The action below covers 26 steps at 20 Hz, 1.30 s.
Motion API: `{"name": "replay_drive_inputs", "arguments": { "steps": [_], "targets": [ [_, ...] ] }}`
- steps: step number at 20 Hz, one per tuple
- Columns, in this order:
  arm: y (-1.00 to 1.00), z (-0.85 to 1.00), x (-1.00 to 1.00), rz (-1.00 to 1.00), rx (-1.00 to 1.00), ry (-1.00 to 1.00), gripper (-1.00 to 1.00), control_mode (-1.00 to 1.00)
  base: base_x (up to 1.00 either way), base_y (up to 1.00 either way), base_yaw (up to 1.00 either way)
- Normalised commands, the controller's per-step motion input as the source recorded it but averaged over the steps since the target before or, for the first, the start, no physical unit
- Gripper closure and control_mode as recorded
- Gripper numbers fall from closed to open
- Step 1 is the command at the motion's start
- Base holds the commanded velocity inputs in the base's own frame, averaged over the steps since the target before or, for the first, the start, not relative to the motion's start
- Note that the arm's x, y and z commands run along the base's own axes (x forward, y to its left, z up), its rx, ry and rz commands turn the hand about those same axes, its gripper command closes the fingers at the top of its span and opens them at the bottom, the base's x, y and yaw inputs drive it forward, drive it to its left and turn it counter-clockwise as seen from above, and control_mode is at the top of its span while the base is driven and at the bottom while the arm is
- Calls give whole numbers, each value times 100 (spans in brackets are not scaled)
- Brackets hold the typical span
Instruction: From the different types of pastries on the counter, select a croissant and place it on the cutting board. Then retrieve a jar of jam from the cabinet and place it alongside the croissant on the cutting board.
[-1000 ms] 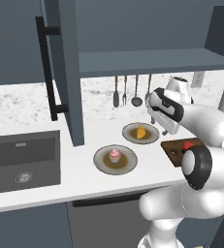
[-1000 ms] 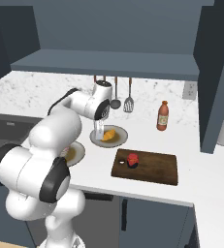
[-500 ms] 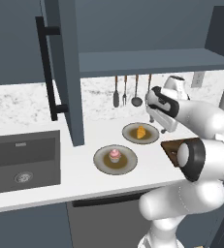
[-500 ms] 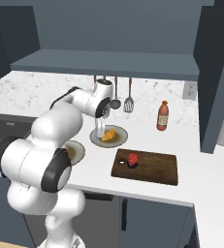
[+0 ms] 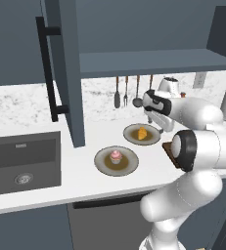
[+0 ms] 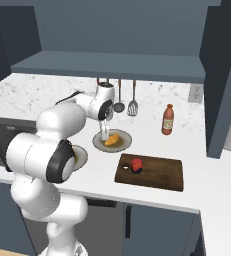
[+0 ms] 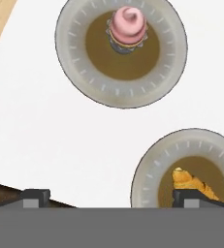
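Hovering with its dark fingers spread wide, the gripper (image 7: 108,197) holds nothing. Beside one fingertip (image 7: 191,197), the ridged golden croissant (image 7: 193,183) lies on a round grey-rimmed plate (image 7: 152,169); beyond, a swirled pink cupcake (image 7: 127,26).

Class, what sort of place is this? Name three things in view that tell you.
A rendered home kitchen: a white counter with an inset sink, utensils hanging on the wall, and wall cabinets.
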Motion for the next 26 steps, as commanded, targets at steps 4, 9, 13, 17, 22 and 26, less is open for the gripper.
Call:
{"name": "replay_drive_inputs", "arguments": {
  "steps": [4, 9, 13, 17, 22, 26],
  "targets": [
    [0, -14, 38, 2, -6, 0, -100, -100, 0, 0, 0],
    [0, -18, 32, 4, -5, -1, -100, -100, 0, 0, 0],
    [0, -16, 28, 8, -3, -2, -100, -100, 0, 0, 0],
    [-12, -15, 28, 12, -2, -2, -100, -100, 0, 0, 0],
    [-14, -17, 30, 11, 0, -1, -100, -100, 0, 0, 0],
    [0, -14, 16, 0, 0, 0, -100, -100, 0, 0, 0]
  ]
}}
